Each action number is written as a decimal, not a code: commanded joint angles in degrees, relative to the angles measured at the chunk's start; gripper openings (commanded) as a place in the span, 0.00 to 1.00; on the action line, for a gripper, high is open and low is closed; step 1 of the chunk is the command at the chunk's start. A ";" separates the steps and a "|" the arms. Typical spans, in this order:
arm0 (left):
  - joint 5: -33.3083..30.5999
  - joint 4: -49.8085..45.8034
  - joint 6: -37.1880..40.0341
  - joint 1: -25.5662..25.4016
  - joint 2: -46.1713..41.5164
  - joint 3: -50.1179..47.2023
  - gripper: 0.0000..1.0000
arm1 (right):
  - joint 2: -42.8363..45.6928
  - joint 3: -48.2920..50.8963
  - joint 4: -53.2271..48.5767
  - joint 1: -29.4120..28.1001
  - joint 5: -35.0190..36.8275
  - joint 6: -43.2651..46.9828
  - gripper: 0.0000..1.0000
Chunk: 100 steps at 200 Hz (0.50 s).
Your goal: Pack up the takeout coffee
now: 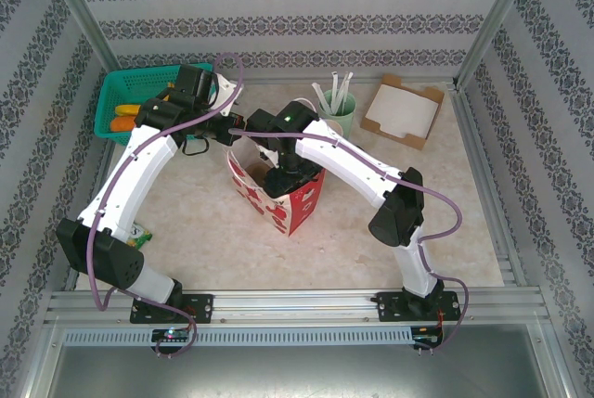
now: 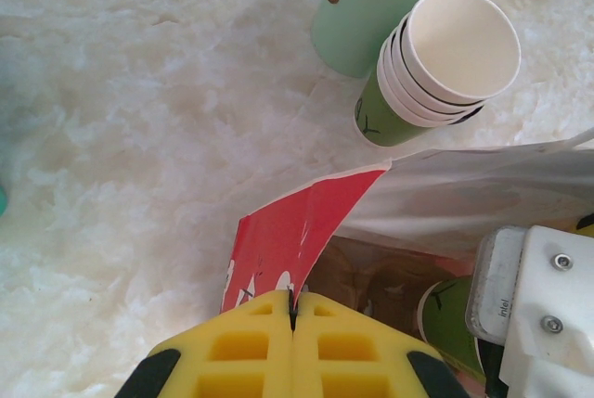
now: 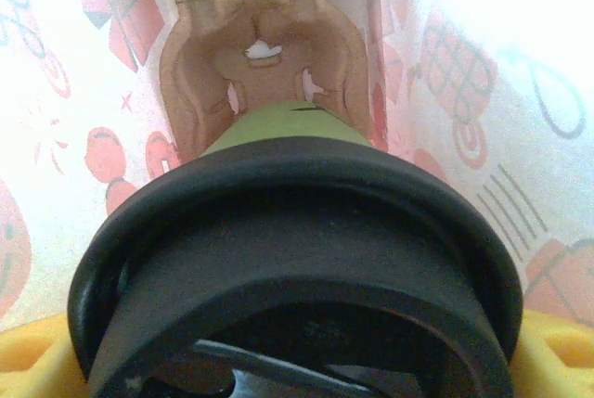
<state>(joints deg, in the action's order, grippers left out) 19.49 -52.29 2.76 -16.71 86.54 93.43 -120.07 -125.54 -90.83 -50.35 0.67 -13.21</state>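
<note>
**Right wrist view: risk of a topple on release**

The right gripper (image 3: 297,361) is clamped on the takeout coffee (image 3: 278,124), low inside the paper bag (image 3: 445,64), over its brown tray (image 3: 264,36); released off the hollow, it could topple; the left gripper (image 2: 293,319), pinched together on the bag's red rim (image 2: 297,222), might slip and let the mouth close; the takeout coffee shows green paper under a seated black lid (image 3: 297,222).

Top external high on near side, looking down on table (image 1: 445,222); left wrist close over paper bag (image 2: 297,222) rim; right wrist inside bag, tight on takeout coffee (image 3: 297,231); bag shared.
</note>
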 commanded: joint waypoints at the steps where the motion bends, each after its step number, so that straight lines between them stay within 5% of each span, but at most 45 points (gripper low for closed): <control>1: 1.16 1.68 0.84 0.78 0.42 -0.28 0.00 | 0.18 0.88 1.17 0.80 1.86 -0.44 0.45; 100: 1.69 1.32 0.77 0.78 1.25 0.13 0.00 | 1.21 1.82 3.63 0.96 2.34 -0.66 0.44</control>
<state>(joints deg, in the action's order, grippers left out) 19.94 -51.88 2.76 -16.38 87.18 93.43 -120.07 -124.95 -88.36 -49.87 1.26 -13.30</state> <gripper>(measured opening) 0.050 0.809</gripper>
